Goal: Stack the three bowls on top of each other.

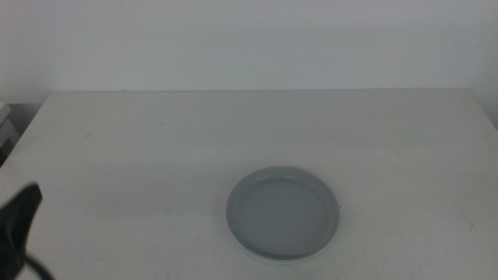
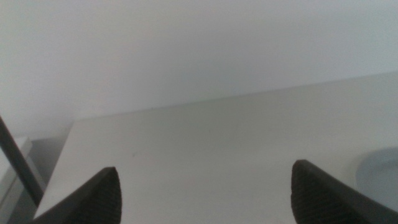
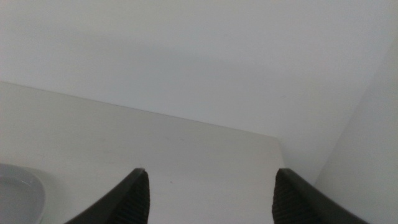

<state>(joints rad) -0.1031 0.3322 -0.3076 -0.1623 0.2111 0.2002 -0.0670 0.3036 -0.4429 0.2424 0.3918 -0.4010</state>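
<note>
A light grey-blue bowl (image 1: pixel 282 211) sits on the white table, right of centre and near the front. Under its near edge a pale rim (image 1: pixel 284 263) of another dish peeks out; I cannot tell how many lie beneath. My left gripper (image 1: pixel 19 214) hangs at the table's front left corner, far from the stack. In the left wrist view the left gripper (image 2: pixel 205 168) is open and holds nothing, with the bowl's edge (image 2: pixel 380 173) off to one side. My right gripper (image 3: pixel 211 171) is also open and empty, well clear of the bowl's edge (image 3: pixel 17 194); it is outside the middle view.
The white table (image 1: pixel 156 140) runs back to a plain pale wall. A light object (image 1: pixel 6 128) stands just past the table's left edge. A thin dark cable (image 2: pixel 17 163) crosses the left wrist view beside the table's edge.
</note>
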